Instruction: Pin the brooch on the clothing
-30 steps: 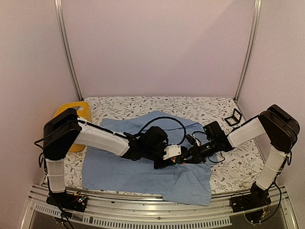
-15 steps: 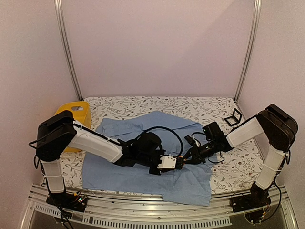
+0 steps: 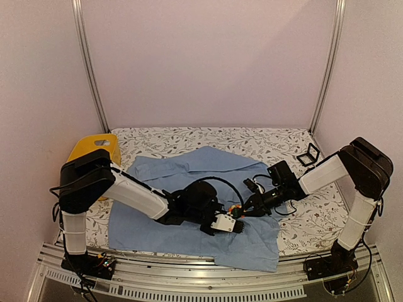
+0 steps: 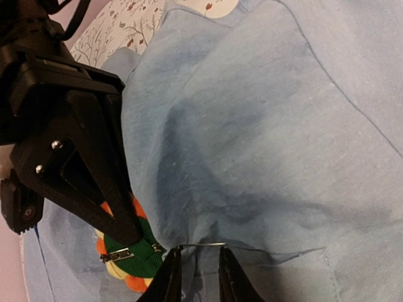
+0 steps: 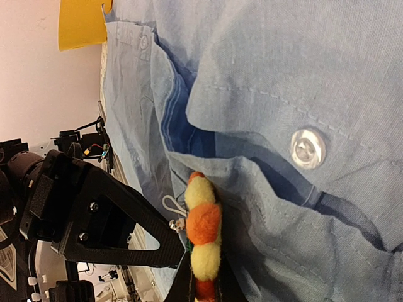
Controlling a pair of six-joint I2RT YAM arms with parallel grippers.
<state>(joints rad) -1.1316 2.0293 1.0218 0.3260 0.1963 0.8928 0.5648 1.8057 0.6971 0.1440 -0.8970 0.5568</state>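
Observation:
The light blue shirt (image 3: 141,228) lies spread on the table. The brooch (image 3: 235,208) is a small orange and yellow flower at the shirt's right part. My right gripper (image 3: 243,210) is shut on it. The right wrist view shows the brooch (image 5: 203,236) edge-on against the fabric. The left wrist view shows its green back (image 4: 131,249) with the thin metal pin running right. My left gripper (image 3: 232,224) sits just in front of the brooch. Its fingertips (image 4: 169,277) stand narrowly apart, and the pin lies across them.
A yellow basket (image 3: 94,148) stands at the back left and shows in the right wrist view (image 5: 82,22). A small black square frame (image 3: 308,155) lies at the back right. A white shirt button (image 5: 308,148) sits near the brooch. Metal rails run along the table's near edge.
My left gripper has moved nearer and slightly right across the shirt, and now sits just in front of the brooch. My right gripper has stayed almost still with the brooch.

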